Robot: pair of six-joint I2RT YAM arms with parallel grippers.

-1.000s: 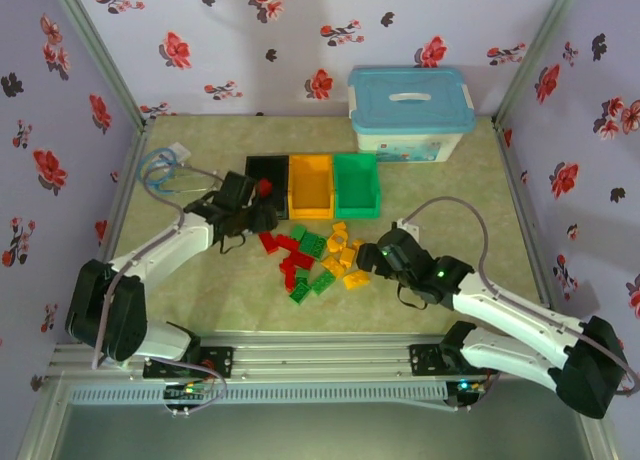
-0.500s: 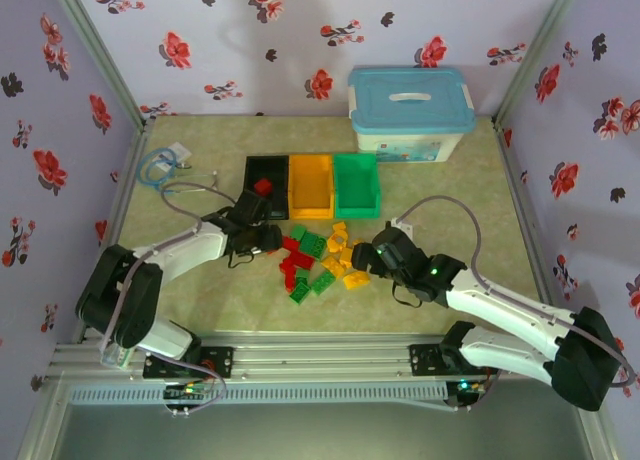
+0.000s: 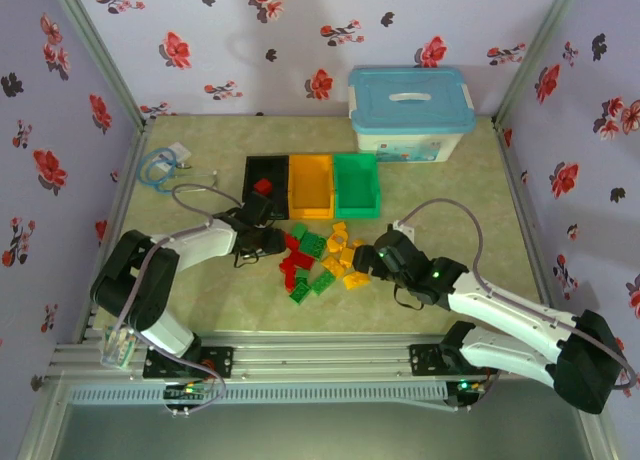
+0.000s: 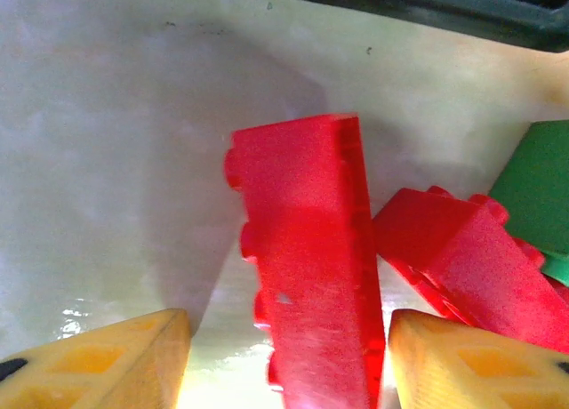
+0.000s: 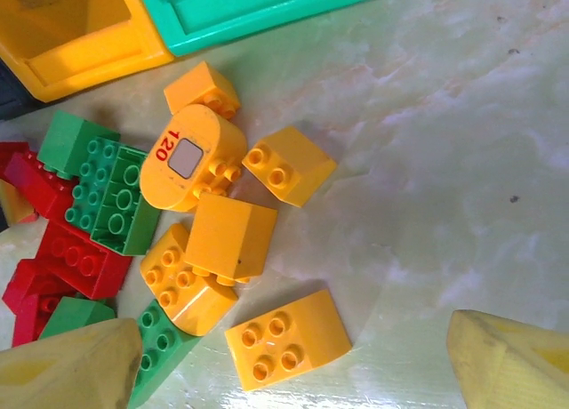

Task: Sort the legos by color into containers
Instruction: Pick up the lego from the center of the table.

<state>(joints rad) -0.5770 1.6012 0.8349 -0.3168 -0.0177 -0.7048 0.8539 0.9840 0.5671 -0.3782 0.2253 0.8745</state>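
The left pincer [image 4: 286, 360], tips cropped, stands apart astride a long red brick [image 4: 307, 267] near the black bin [image 3: 266, 185], contact hard to judge, while the right pincer [image 5: 293, 360], tips likewise cropped, gapes wide over yellow bricks [image 5: 227, 240] at the middle of the table [image 3: 470, 210].

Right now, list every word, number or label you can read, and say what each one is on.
"120": red digits on the rounded yellow lego, next to a blank grey square.
Print on the front of the white box: too small to read.
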